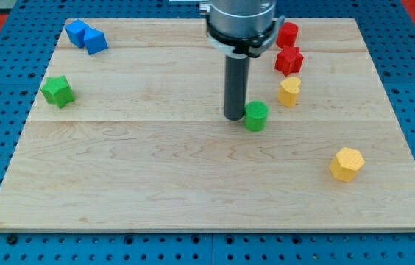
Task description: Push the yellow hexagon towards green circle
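Observation:
The yellow hexagon (346,163) lies at the view's lower right of the wooden board. The green circle (256,115) stands near the board's middle, up and to the left of the hexagon. My tip (235,117) rests on the board right beside the green circle, on its left side, touching or nearly touching it. The tip is far from the yellow hexagon, which lies down and to the right of it.
A yellow heart-like block (289,91) sits up and right of the green circle. Two red blocks (289,59) (287,34) are above it. A green star (57,90) is at the left. Two blue blocks (76,32) (95,41) touch at the top left. The board's edge (215,230) runs along the bottom.

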